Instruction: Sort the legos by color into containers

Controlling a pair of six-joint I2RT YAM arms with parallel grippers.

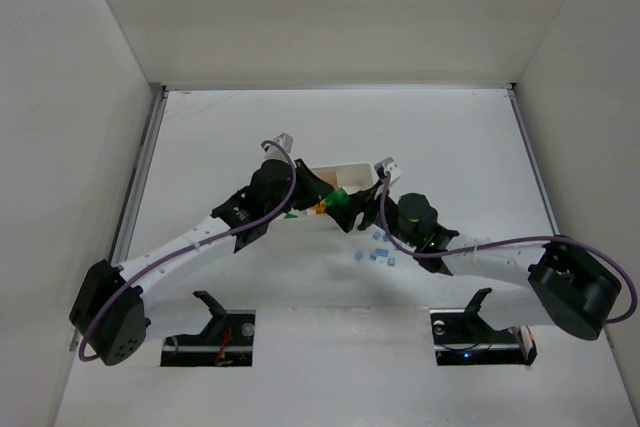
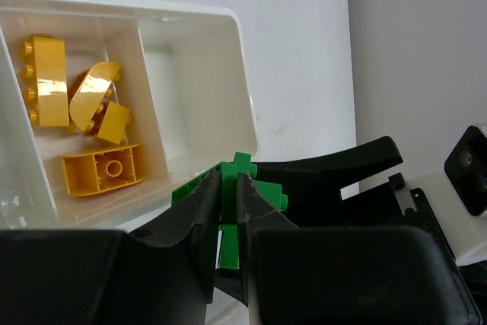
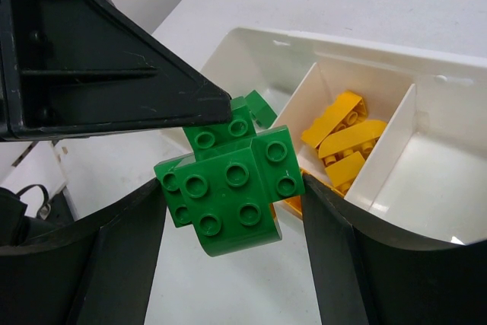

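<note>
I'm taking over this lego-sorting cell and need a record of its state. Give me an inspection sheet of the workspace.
Surface: white table, no spills seen.
Job's things: white tray; yellow legos in its middle compartment; the end compartment beside them is empty; joined green legos held up near the tray; light-blue legos loose on the table.
Clutter: nothing seen.
Claws: left claw pinched shut on the green legos; right claw closed around the same cluster.
Cables: a purple cable loops along each arm.
Surroundings: white walls on three sides.
</note>
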